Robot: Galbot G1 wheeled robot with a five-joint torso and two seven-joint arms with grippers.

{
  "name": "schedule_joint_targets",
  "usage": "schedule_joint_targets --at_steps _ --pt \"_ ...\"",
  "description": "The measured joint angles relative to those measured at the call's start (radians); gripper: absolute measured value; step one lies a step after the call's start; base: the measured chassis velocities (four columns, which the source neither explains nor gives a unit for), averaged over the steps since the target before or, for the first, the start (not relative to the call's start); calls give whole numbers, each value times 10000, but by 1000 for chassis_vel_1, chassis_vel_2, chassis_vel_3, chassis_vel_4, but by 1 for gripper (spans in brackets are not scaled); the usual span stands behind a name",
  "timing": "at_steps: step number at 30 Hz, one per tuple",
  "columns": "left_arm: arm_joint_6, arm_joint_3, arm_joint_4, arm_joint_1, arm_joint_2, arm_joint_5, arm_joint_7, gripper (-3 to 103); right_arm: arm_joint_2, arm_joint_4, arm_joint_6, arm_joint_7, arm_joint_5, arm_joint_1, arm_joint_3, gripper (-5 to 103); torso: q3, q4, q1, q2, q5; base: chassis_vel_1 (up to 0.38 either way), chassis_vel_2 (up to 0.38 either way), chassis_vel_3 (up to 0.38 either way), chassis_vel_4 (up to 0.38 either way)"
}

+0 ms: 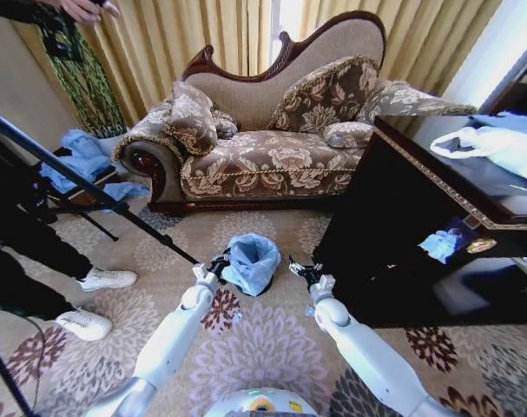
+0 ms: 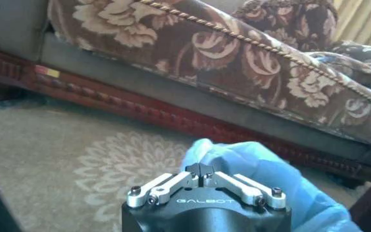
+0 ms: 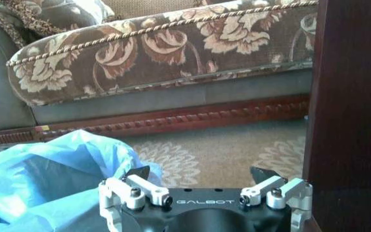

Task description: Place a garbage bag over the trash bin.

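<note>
The thin, crinkly, translucent light-blue plastic garbage bag (image 1: 252, 260) already sits over the small glossy black cylindrical trash bin (image 1: 256, 291) on the patterned floral carpet (image 1: 272, 347), at 12 o'clock from the robot base and in front of the ornate floral-upholstered sofa (image 1: 272, 156). In the head view the bag mouth stands open and its film drapes down the bin wall, leaving a dark sliver of bin at the base; the task therefore appears largely complete, with any remaining work judged to be seating the rim evenly and clearing the arms. The left gripper (image 1: 218, 262) is at the 9 o'clock side of the bag, touching or just beside its film. The right gripper (image 1: 301, 270) is at the 3 o'clock side, near the bag but apart from it, next to the dark wooden cabinet (image 1: 402, 234). The left wrist view shows what the head view cannot resolve: the left jaws are fully closed, tips together, with blue film directly beyond them; whether a fold is pinched between the tips cannot be determined. The right wrist view shows the right jaws spread wide and empty, the bag's open mouth beside one finger and the cabinet side beside the other.
</note>
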Motion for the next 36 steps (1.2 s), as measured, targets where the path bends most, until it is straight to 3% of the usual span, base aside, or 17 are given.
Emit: schedule_joint_targets --at_steps 12,21,36 --pt "-441 -30 1262 -242 -36 -85 -4 0 7 -19 20 -19 -42 -51 16 100 0 1 0 0 0 0 0 0 0" --pt "-955 132 3269 -1032 -360 -24 246 0 2 -17 34 -18 -51 -13 -35 100 0 0 0 0 -2 0 0 0 0" --pt "-1229 324 4071 -1527 -639 453 523 0 34 67 73 14 -188 59 -103 100 0 0 1 0 0 0 0 0 0"
